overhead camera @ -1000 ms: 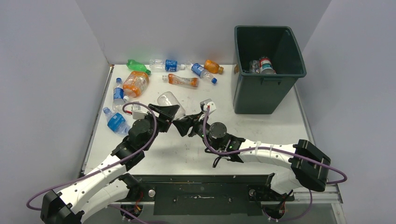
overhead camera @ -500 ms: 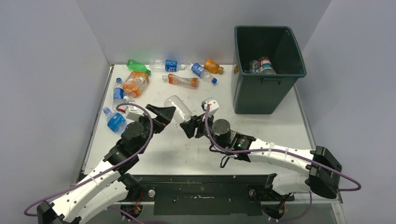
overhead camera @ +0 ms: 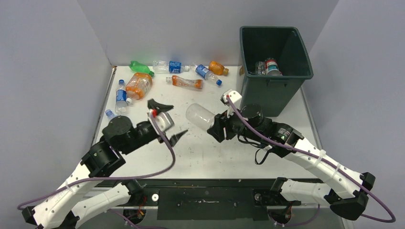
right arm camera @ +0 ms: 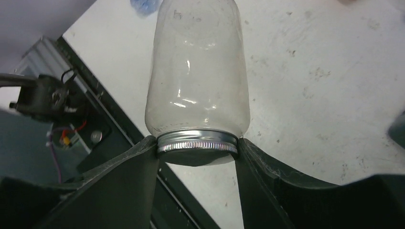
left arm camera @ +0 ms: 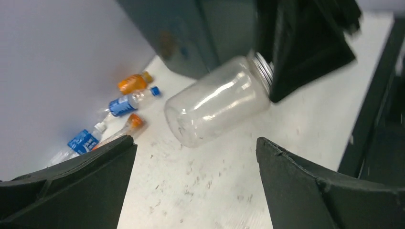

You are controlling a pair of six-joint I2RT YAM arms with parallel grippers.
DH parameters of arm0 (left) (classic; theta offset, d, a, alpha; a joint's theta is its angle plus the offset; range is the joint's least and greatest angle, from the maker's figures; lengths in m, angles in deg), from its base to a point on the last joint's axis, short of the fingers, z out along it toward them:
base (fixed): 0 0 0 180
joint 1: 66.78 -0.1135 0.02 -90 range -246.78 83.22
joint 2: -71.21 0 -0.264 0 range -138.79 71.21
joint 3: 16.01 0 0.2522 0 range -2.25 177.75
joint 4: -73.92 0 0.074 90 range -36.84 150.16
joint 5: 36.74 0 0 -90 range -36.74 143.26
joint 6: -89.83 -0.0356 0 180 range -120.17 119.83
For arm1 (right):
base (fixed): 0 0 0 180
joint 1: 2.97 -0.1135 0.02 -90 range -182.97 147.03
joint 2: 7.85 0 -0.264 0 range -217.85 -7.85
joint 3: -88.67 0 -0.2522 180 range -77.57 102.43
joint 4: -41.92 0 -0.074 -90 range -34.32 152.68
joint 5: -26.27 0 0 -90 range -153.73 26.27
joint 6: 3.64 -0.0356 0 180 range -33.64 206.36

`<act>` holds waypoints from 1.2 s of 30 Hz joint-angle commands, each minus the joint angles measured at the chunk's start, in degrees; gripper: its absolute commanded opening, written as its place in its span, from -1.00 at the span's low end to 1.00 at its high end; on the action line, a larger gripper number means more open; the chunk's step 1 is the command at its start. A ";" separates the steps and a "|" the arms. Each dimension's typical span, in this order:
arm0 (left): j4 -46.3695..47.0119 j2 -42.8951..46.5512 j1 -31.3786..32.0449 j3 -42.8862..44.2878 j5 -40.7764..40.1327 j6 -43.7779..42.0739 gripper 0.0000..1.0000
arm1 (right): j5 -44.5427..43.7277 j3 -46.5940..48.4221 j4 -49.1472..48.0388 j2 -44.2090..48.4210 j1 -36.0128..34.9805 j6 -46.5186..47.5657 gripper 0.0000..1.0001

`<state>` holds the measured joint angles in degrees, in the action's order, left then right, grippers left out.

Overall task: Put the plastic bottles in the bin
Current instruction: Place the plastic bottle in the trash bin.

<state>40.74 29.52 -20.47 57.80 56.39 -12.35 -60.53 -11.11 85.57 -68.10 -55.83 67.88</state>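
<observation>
A clear plastic bottle [overhead camera: 198,116] with a silver screw cap [right arm camera: 197,142] hangs above the table, tilted, base toward the left. My right gripper [overhead camera: 218,127] is shut on its cap end, one finger on each side [right arm camera: 197,149]. My left gripper [overhead camera: 169,121] stands wide open to the left of it, apart from it, with nothing between its fingers [left arm camera: 196,181]. The dark green bin [overhead camera: 276,76] stands at the back right with bottles [overhead camera: 267,67] inside. Several more bottles lie at the back left: green [overhead camera: 141,67], large orange [overhead camera: 138,86], blue-labelled [overhead camera: 207,73].
Grey walls close in the left, back and right sides. A blue-labelled bottle [overhead camera: 121,98] lies near the left table edge, just behind my left arm. A dark rail [overhead camera: 205,193] runs along the near edge. The bin's wall [left arm camera: 191,33] shows behind the held bottle [left arm camera: 219,102].
My left gripper opened, let go of the clear bottle and moved up. My right gripper, holding the bottle by its cap, carried it right, toward the bin.
</observation>
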 commanded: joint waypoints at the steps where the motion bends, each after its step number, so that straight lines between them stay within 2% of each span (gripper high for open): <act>1: -15.03 -3.42 4.16 -0.81 11.19 -27.30 0.92 | 12.24 4.76 12.88 0.25 -0.05 3.66 -0.89; 4: -15.13 -4.73 5.16 -1.08 6.81 -34.83 0.92 | 15.05 5.77 13.86 0.27 -0.05 3.76 -0.89; 8: -12.75 -5.87 7.16 -1.34 5.51 -38.81 0.92 | 17.69 6.96 14.58 -0.75 -0.02 4.47 -0.89; 18: -11.79 -10.96 10.54 -1.11 8.78 -38.86 0.93 | 20.55 9.57 15.34 -2.91 0.02 5.63 -0.89; 25: -11.89 -12.88 11.88 -2.16 6.73 -37.94 1.00 | 21.42 11.04 14.96 -3.65 -0.13 5.89 -0.89; 28: -10.29 -12.76 11.88 -2.67 6.25 -36.98 0.80 | 21.67 11.45 15.01 -4.11 -0.34 5.93 -0.89; 29: -9.68 -12.60 11.88 -2.94 6.02 -36.87 0.68 | 21.60 11.56 15.03 -4.20 -0.42 5.99 -0.89; 31: -7.53 -11.98 11.89 -3.80 5.44 -36.31 0.31 | 21.42 11.91 15.23 -4.35 -0.64 6.00 -0.89; 33: -4.91 -10.89 11.89 -5.03 5.66 -35.54 0.07 | 21.26 12.39 15.33 -4.35 -0.73 6.00 -0.89; 34: -3.79 -10.42 11.88 -5.65 5.88 -35.25 0.01 | 21.05 12.71 15.13 -4.26 -0.79 5.93 -0.76; 36: -1.29 -9.49 11.88 -6.69 5.81 -34.32 -0.07 | 20.48 13.18 14.41 -3.55 -0.82 5.46 0.03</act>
<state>31.58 17.78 -8.80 52.36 61.42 -48.57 -39.63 -1.67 103.39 -72.47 -56.14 73.70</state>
